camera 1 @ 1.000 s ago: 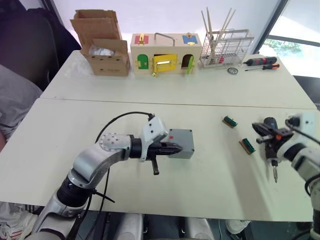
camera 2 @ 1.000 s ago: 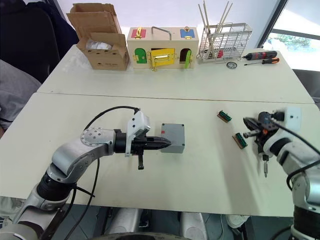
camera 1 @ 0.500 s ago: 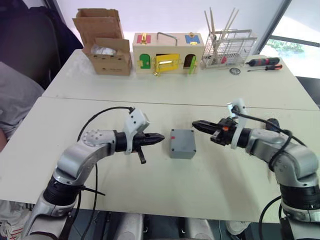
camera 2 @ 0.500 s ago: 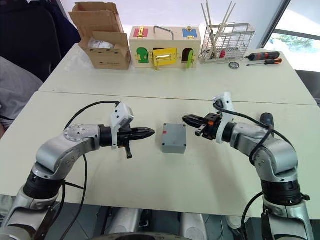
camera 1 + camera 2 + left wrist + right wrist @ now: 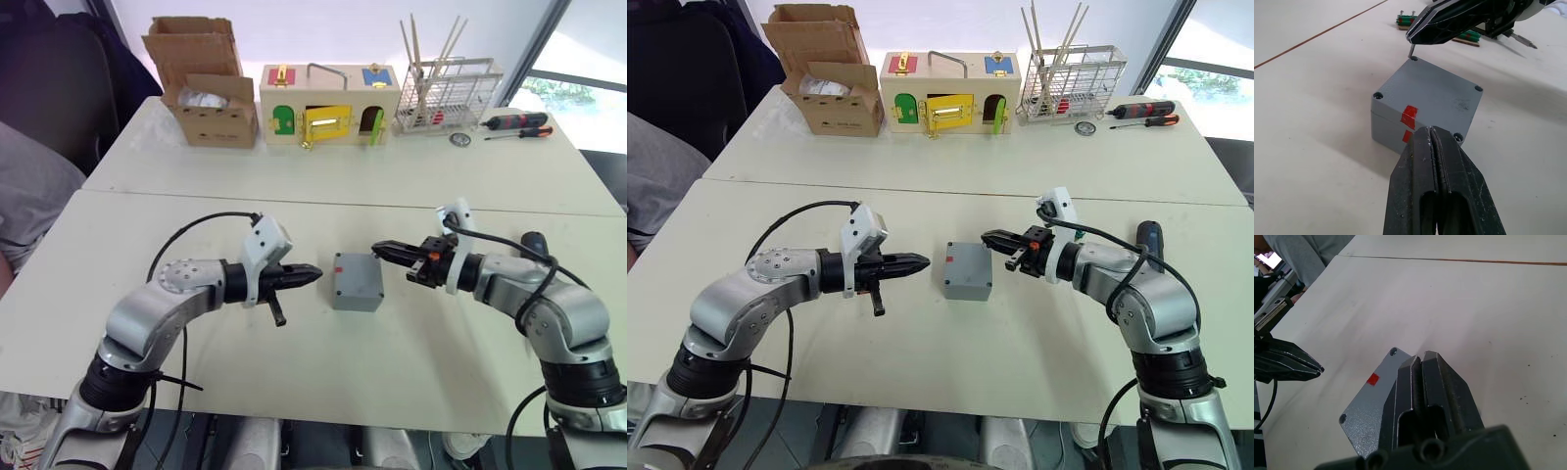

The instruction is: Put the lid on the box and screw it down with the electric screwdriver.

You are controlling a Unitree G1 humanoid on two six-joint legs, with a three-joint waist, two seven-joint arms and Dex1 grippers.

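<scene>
We see the lid (image 5: 1435, 90) on the box (image 5: 357, 282) mid-table, between our left gripper (image 5: 315, 275) and right gripper (image 5: 378, 250) (both pinched closed, the left empty, the right holding a screw at a corner hole of the lid).

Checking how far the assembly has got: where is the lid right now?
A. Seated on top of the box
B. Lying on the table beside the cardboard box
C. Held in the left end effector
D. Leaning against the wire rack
A: the lid sits flush on the box, its red mark lined up with the box's, with both end effectors apart from it.
</scene>
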